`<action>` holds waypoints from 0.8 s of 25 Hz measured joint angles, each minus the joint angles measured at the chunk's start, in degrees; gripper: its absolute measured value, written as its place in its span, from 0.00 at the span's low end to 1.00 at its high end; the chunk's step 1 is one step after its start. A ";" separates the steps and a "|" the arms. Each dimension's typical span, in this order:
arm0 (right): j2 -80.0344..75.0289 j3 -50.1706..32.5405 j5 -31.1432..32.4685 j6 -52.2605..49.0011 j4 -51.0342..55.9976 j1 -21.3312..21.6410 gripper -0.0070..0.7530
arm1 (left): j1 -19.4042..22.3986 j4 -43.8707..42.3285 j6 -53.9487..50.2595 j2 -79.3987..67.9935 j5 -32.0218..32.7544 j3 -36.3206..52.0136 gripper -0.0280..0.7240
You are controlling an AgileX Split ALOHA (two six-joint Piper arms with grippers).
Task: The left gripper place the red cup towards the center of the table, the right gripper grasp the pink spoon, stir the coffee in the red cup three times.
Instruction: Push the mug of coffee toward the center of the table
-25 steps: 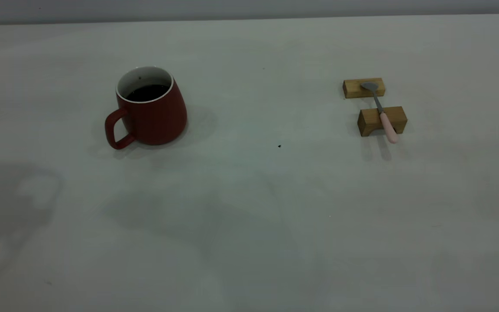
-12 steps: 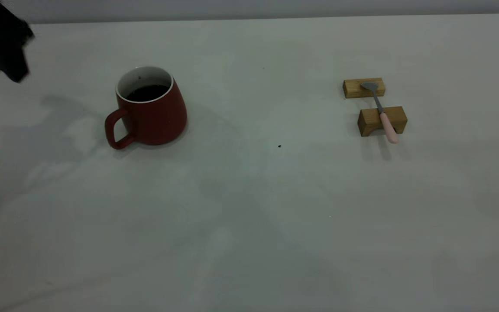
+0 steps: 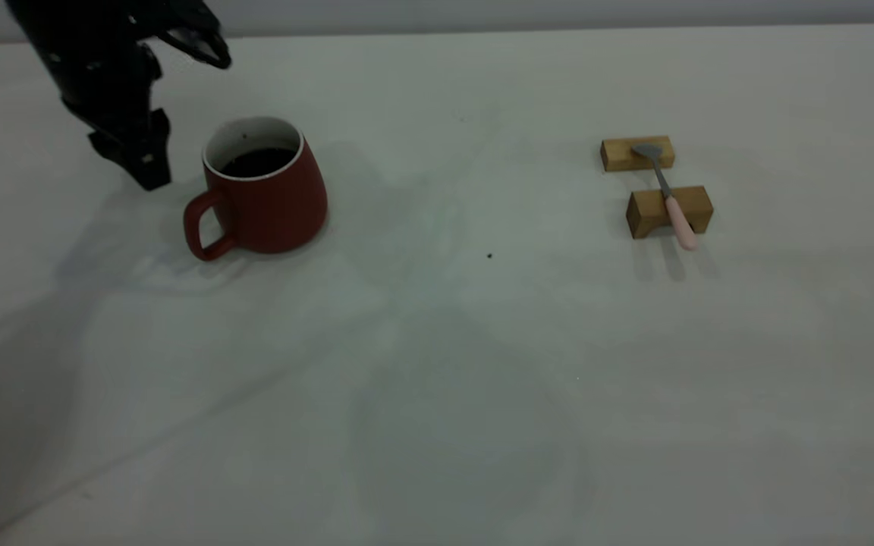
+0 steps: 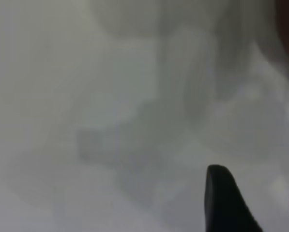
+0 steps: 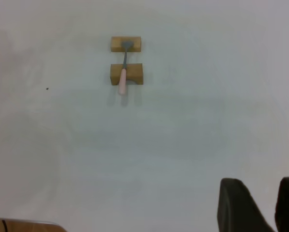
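The red cup (image 3: pixel 266 197) stands on the left part of the table (image 3: pixel 437 379), its loop handle (image 3: pixel 202 227) turned to the front left. Dark coffee (image 3: pixel 259 161) fills it. My left gripper (image 3: pixel 141 163) hangs just to the left of the cup's rim, fingers pointing down; in the left wrist view it (image 4: pixel 260 203) is open with only table between its fingers. The pink spoon (image 3: pixel 672 205) lies across two tan wooden blocks (image 3: pixel 668 212) at the right. My right gripper (image 5: pixel 263 205) hovers well short of the spoon (image 5: pixel 123 72), fingers a little apart and holding nothing.
The rear block (image 3: pixel 638 154) carries the spoon's bowl, the front one its handle. A tiny dark speck (image 3: pixel 489 255) marks the table between cup and spoon. Arm shadows fall over the table's front half.
The left arm has come in from the upper left corner and dropped down beside the cup. Cup, spoon and blocks have not moved.
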State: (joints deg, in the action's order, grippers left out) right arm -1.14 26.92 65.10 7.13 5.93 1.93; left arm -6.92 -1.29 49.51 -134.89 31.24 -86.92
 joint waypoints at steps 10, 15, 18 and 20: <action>0.00 0.00 0.00 0.00 0.00 0.00 0.32 | -1.97 11.07 16.68 -1.38 1.13 -1.04 0.58; 0.00 0.00 0.00 0.00 0.00 0.00 0.32 | -3.80 13.56 17.78 -1.38 0.95 -1.04 0.58; 0.00 0.00 0.00 0.00 0.00 0.00 0.32 | -5.96 14.12 17.92 -1.38 0.31 -1.04 0.58; 0.00 0.00 0.00 0.00 0.00 0.00 0.32 | -7.54 15.28 17.97 -1.38 -0.86 -1.04 0.58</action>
State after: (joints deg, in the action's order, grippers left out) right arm -1.14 26.92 65.10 7.13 5.93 1.93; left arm -14.46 13.99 67.48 -136.26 30.37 -87.95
